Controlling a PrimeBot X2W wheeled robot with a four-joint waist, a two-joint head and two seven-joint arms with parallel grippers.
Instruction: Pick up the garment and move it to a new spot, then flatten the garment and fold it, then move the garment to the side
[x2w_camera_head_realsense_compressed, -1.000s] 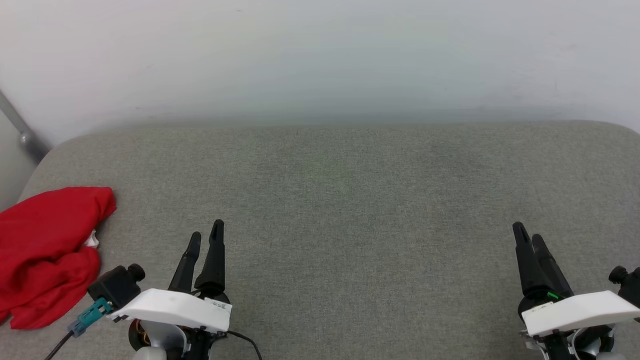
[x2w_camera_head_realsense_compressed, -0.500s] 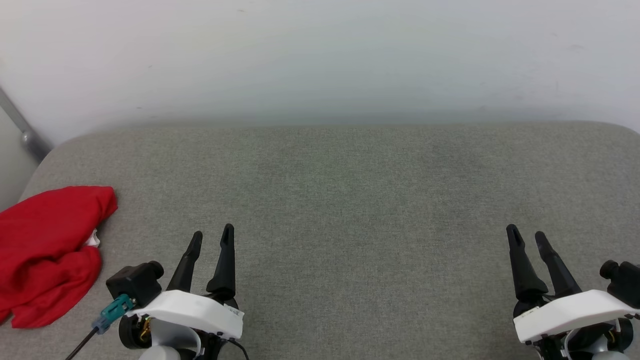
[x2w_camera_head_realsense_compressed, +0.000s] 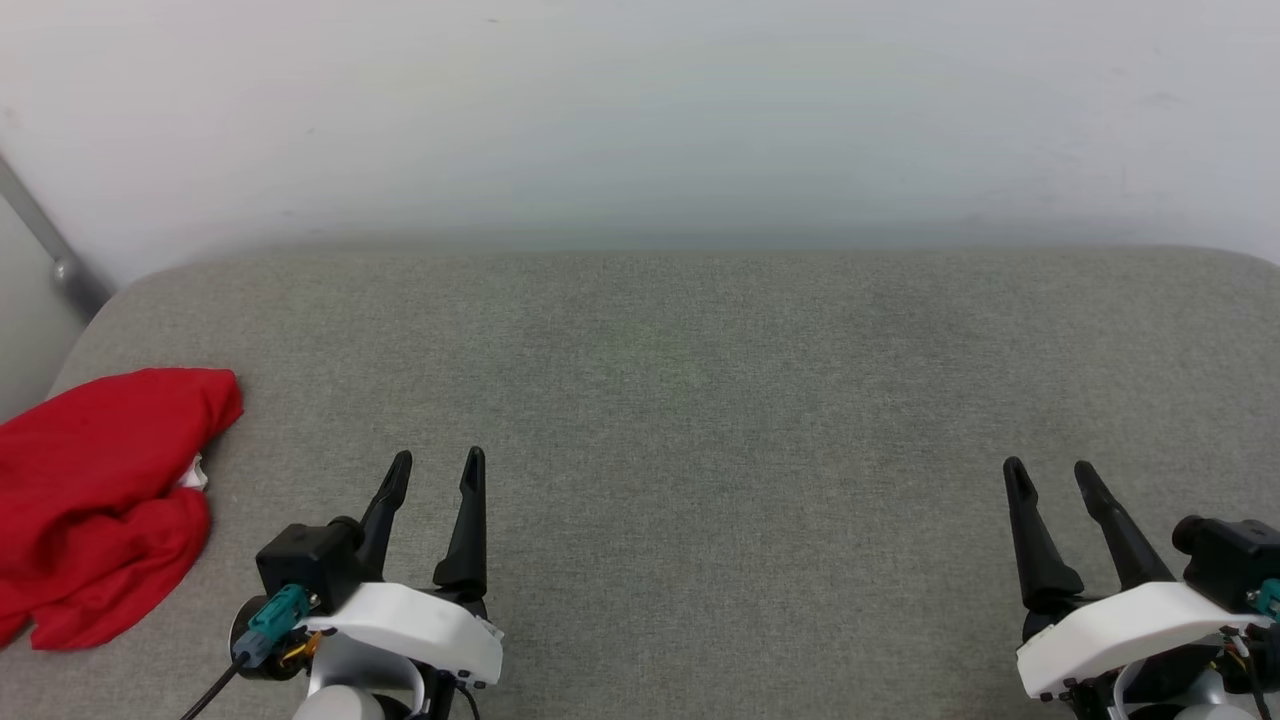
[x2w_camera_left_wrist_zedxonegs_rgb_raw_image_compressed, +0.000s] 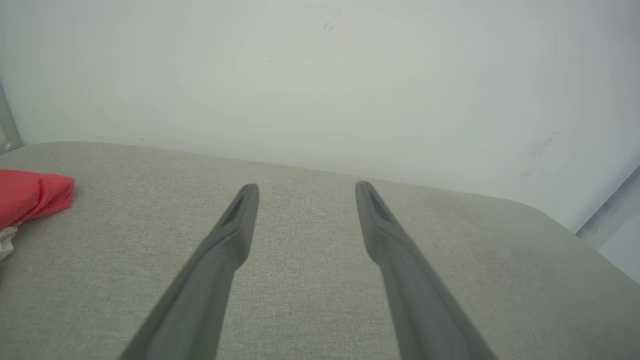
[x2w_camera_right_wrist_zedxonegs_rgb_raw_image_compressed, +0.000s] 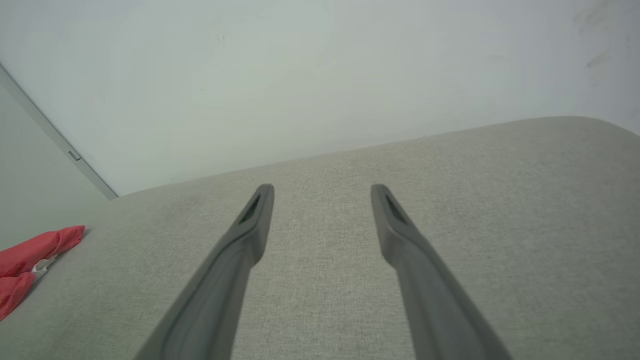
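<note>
Cloth of the garment is matte red and bunched into soft rounded lobes. It lies at the lower left of the head view on the cushion, whose cover is a grey, finely woven fabric with rounded corners. A small white scrap peeks from the crease between two lobes. The frame's left edge cuts off the heap, and no print or trim can be made out. In both wrist views only a red corner shows at the left edge.

The left gripper sits in the lower left centre, just right of the garment and apart from it. Its two long, dark, tapering fingers are spread with bare cushion between them. The right gripper at the lower right is spread the same way and holds nothing. The bottom edge cuts off both white wrist shells. A smooth pale wall fills the upper frame, with a grey metal bar slanting at its upper left.

A second ago each pair of fingers nearly overlapped in the head view, and now they show side by side. The left gripper has shifted right and lower, and the right has shifted slightly left. The garment lies as it did.
</note>
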